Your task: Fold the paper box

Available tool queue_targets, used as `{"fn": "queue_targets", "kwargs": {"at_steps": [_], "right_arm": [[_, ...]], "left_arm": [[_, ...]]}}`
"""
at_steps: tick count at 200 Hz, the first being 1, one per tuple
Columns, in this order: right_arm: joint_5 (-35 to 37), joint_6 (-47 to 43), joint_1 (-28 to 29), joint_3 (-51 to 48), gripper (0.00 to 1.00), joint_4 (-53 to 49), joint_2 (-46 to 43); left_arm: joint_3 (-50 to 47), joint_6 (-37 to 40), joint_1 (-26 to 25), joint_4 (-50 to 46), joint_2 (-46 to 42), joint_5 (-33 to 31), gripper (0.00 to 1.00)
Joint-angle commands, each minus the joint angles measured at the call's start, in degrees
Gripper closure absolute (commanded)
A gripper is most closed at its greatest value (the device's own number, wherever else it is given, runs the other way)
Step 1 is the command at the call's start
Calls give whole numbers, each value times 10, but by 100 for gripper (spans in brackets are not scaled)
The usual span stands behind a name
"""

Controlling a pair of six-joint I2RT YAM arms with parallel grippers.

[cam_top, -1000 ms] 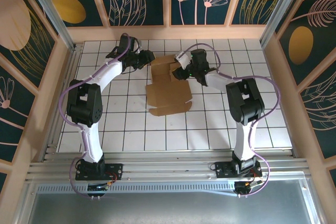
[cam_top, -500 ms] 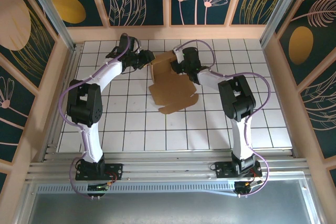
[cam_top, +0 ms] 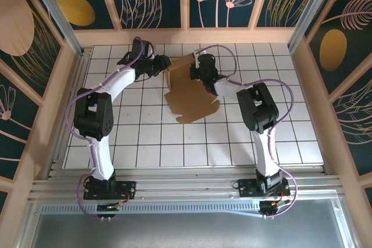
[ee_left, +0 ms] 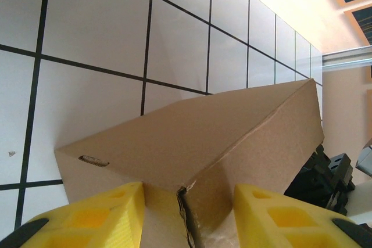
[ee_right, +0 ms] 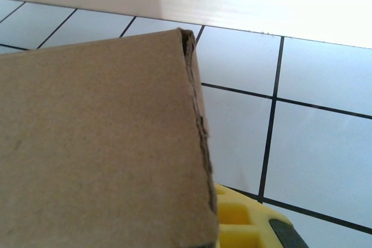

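The paper box (cam_top: 189, 96) is a brown die-cut cardboard sheet lying partly folded at the far middle of the tiled floor, its far end raised. My left gripper (cam_top: 165, 65) is at the sheet's far left corner. In the left wrist view a folded, torn corner of the paper box (ee_left: 221, 143) sits loosely between the yellow fingers (ee_left: 87, 216) of the left gripper (ee_left: 186, 219), which are part open. My right gripper (cam_top: 200, 71) is at the far right part. In the right wrist view a cardboard panel (ee_right: 99, 143) hides one side of the right gripper (ee_right: 212, 204), which is shut on the panel's edge.
The white tiled floor (cam_top: 145, 137) is walled by a wooden frame with painted panels (cam_top: 186, 33) at the back and sides. The arm bases stand on a metal rail (cam_top: 186, 187) at the near edge. Both forearms and their cables arch over the far tiles.
My right gripper has moved toward the far side onto the raised far part of the cardboard and shut on it. The sheet has turned slightly and shifted. The left gripper has kept its place.
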Motion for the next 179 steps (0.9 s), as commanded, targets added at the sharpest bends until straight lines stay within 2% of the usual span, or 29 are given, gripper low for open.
{"fn": "queue_targets", "kwargs": {"at_steps": [1, 11, 38, 60, 66, 82, 101, 108, 142, 167, 179], "right_arm": [[-49, 36, 30, -16, 92, -3, 34], [-48, 36, 31, -12, 88, -5, 37], [-75, 48, 29, 5, 86, -12, 45], [-104, 82, 27, 13, 79, -15, 53], [-116, 95, 25, 17, 81, -17, 58], [-123, 123, 23, 41, 96, -42, 73], [-117, 153, 23, 41, 98, -41, 76], [-115, 157, 23, 40, 95, -42, 76], [-123, 127, 23, 29, 70, -68, 51], [-127, 113, 23, -13, 67, -56, 23], [-129, 112, 3, -28, 67, -47, 17]], "left_arm": [[-5, -15, -22, 16, 0, 50, 56], [-4, -14, -22, 16, 3, 50, 56], [0, -14, -22, 14, 5, 50, 56], [4, -14, -22, 11, 7, 50, 56], [7, -13, -22, 10, 9, 50, 56], [16, -11, -22, 3, 15, 50, 56], [18, -10, -22, 0, 17, 50, 56], [21, -8, -22, -2, 17, 50, 56], [40, 7, -22, -24, 23, 48, 56], [57, 15, -21, -38, 29, 45, 56], [61, 15, -21, -40, 31, 44, 56]]}}
